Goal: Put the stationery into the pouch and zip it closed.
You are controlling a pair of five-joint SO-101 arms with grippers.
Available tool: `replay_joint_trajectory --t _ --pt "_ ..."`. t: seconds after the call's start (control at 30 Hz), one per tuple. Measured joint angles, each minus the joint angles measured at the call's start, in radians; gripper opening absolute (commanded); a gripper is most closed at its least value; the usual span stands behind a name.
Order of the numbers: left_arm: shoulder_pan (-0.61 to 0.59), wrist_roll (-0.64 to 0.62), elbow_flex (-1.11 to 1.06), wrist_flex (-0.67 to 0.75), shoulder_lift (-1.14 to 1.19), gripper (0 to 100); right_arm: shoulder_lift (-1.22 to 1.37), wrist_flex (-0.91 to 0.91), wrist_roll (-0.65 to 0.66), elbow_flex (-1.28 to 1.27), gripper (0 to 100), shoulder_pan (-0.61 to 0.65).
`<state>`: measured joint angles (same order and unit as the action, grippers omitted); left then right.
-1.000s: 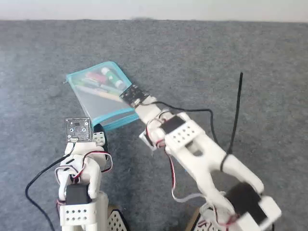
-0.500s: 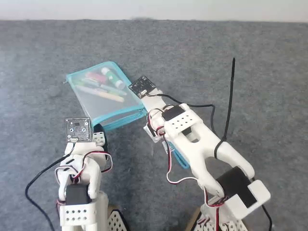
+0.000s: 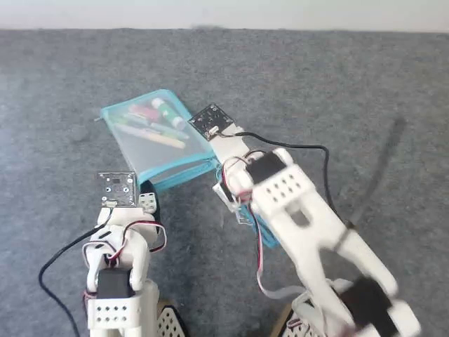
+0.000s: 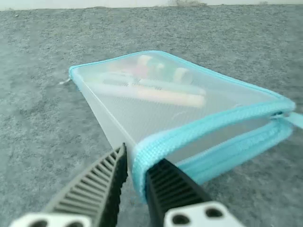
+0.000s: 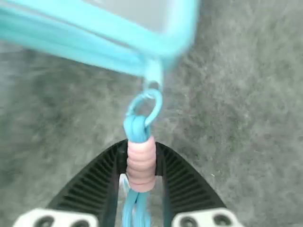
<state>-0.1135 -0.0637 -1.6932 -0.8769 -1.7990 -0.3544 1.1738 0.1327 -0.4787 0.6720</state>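
1. Tension along the zip line is what this step calls for. The right gripper (image 5: 141,150) is clamped narrowly on the pink ribbed bead (image 5: 140,165) of the turquoise cord pull (image 5: 142,111). It should draw level with the teeth rather than upward, so that the small turquoise slider (image 5: 152,71) does not jam.
2. Anchoring matters as much. The left gripper (image 4: 137,160) pinches the near corner of the flat translucent pouch with turquoise zip trim (image 4: 189,113), and a firm hold there stops the pouch trailing after the pull.
3. The pouch (image 3: 158,144) lies with only its far end on the grey felt-like table cover (image 3: 351,84), between the two arms' heads. The stationery (image 3: 151,119), coloured pens and markers, sits inside it toward the far end.
4. The slider sits at the pouch's corner, so the zip looks at or near the start of its run. Pulling too far would probably drag or lift the pouch.
5. A black cable (image 3: 295,149) arcs over the right arm close to the pouch's edge and could snag on a long sideways pull.
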Motion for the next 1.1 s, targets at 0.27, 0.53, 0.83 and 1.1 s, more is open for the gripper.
replay_joint_trajectory --t 0.27,0.53,0.83,1.1 --pt "0.127 0.034 0.000 -0.037 0.000 1 -0.374 0.011 0.132 -0.123 0.6 0.221" --pt "0.229 0.041 0.000 -0.040 0.000 1 -0.408 -0.032 0.167 -0.147 0.6 0.319" --pt "0.230 0.055 0.000 -0.040 0.000 1 -0.427 -0.034 0.169 -0.180 0.6 0.348" --pt "0.057 0.052 0.000 -0.018 0.000 1 -0.580 0.115 0.256 -0.219 0.9 0.434"
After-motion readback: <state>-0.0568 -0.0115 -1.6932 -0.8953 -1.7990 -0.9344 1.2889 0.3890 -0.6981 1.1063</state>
